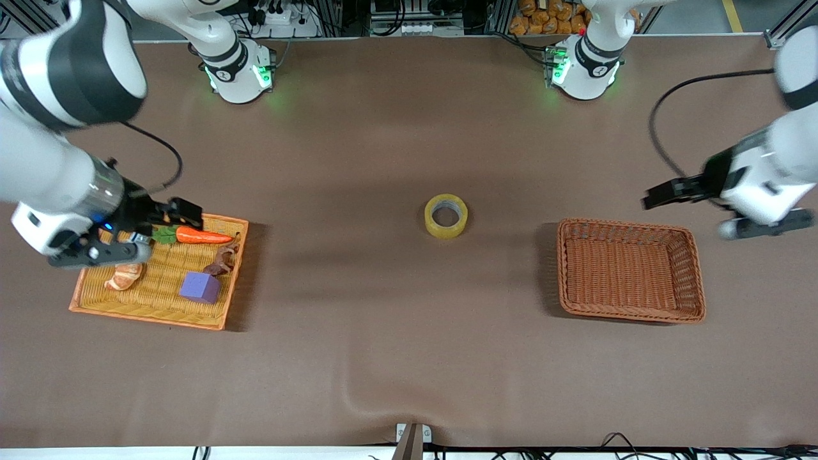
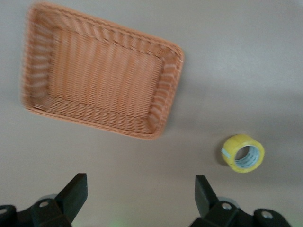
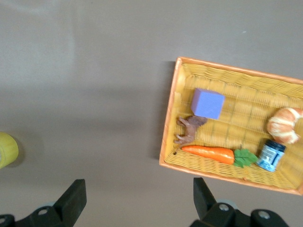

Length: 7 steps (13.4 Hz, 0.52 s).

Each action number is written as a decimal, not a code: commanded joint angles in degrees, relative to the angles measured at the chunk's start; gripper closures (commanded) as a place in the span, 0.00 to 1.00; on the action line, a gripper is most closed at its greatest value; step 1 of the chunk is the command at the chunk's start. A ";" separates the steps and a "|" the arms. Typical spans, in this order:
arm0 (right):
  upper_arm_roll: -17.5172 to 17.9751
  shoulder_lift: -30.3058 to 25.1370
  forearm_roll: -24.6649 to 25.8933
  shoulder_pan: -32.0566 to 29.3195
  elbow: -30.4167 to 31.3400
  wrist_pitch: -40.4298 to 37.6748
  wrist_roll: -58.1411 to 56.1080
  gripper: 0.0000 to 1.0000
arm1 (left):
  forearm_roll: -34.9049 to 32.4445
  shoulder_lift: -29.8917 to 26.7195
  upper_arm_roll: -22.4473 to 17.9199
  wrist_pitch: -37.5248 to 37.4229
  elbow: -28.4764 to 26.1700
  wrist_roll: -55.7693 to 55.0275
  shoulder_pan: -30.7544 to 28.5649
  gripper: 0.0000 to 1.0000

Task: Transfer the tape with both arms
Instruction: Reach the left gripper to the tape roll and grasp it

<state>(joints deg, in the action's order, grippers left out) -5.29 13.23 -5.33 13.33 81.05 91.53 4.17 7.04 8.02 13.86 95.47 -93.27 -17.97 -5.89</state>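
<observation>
Tape lies flat on your worktop, between 2 baskets. Your left pincer hovers wide near the brown basket; your right pincer hovers wide over the yellow tray.

Bright even overhead light, soft shadows, slightly blurred wrist views.

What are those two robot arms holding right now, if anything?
Nothing. The left pincer hangs open near the empty basket, the right pincer open over the tray. The tape lies untouched on the table.
</observation>
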 commanded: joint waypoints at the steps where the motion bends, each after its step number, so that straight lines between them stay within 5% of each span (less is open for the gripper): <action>1: 0.72 -6.89 1.02 -2.94 7.01 1.38 -1.87 0.00 | 0.95 -1.69 5.98 8.48 -9.26 -9.24 1.32 0.00; 7: 1.07 -8.22 1.28 -5.77 6.49 -0.04 -6.63 0.00 | 0.60 2.86 9.16 30.97 -25.01 -18.93 11.41 0.00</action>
<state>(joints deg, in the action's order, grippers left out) -5.30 6.87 -4.56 7.54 86.06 91.21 -2.13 7.08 9.61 23.34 120.28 -113.99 -34.48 2.96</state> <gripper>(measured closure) 0.000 0.000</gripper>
